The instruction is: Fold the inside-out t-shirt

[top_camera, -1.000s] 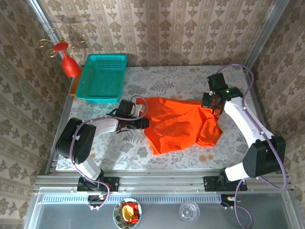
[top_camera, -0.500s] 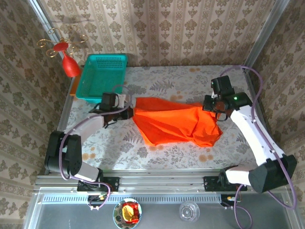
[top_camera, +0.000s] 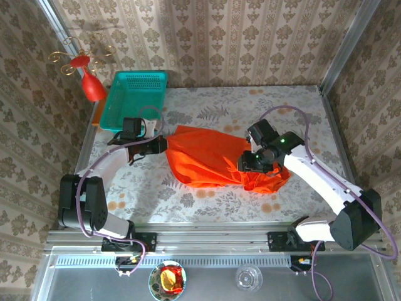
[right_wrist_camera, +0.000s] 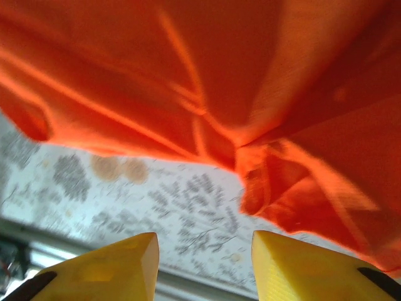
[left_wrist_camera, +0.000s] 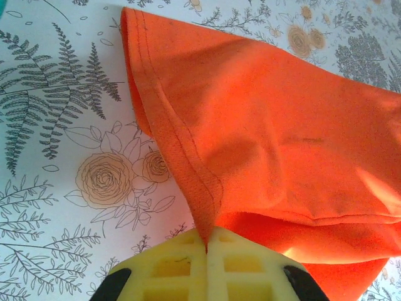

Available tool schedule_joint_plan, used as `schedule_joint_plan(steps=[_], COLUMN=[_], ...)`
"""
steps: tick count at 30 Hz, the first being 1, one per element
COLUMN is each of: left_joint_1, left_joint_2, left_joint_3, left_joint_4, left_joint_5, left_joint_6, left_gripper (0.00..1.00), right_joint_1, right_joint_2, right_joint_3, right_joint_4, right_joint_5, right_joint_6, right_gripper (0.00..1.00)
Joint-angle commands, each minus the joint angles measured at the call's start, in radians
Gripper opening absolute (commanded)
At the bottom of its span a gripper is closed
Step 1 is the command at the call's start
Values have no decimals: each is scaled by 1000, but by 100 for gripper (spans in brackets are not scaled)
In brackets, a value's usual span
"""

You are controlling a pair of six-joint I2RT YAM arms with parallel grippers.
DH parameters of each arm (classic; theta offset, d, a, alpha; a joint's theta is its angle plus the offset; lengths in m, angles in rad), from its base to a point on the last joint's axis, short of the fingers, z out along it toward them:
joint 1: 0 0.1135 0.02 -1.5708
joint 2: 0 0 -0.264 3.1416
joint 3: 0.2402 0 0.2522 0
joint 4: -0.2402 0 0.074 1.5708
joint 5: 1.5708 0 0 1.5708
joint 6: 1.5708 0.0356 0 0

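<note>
Top external, near edge: both arm bases at the rail, arms reaching in over the table (top_camera: 213,106).
right gripper (top_camera: 245,164): well above the bunched right end of the shirt. In the right wrist view its fingers (right_wrist_camera: 106,266) stand apart around the gap (right_wrist_camera: 203,241), bare table between them and no cloth pinched. Partly spread, holding nothing.
inside-out t-shirt (top_camera: 207,157): mid-table, crumpled and not flat. Left end is drawn to a point, right end is a lump. In the right wrist view it hangs in folds (right_wrist_camera: 219,75) just past the fingers.
left gripper (top_camera: 156,145): at the shirt's left tip. In the left wrist view it is clamped tight (left_wrist_camera: 207,241) on the stitched hem (left_wrist_camera: 200,182), with cloth (left_wrist_camera: 282,125) fanning away from the pinch.
teal basket (top_camera: 128,129): far left, near the left gripper, apart from the shirt.
red ornament (top_camera: 93,88): beyond the basket, by the wall.
step: looks like spread-and-flatten ahead of any fold. No fold is made yet.
next: right side needs a fresh grip on an edge or corner at its end, then a pull away from the left pinch to lay the cloth out.
risk: catching several layers in that lump.
</note>
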Motion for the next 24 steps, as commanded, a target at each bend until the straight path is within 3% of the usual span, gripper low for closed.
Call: schedule_joint_plan(steps=[1, 11, 17, 24], left_joint_1=[4, 2, -3, -4], left_joint_2=[-3, -4, 3, -2], left_joint_3=[-23, -38, -35, -39], left_joint_4=[-6, 11, 17, 16], left_joint_5=[27, 33, 36, 37], left_joint_6=[18, 9, 7, 7], left_gripper=[0, 1, 1, 1], right_joint_1=[-23, -132, -194, -216], right_joint_2=[-22, -221, -270, -197], right_joint_3=[2, -214, -303, -345], right_joint_4=[-24, 92, 221, 330], right_joint_5=[145, 196, 28, -97], right_joint_6=[76, 465, 711, 837], right_gripper=[44, 53, 55, 48])
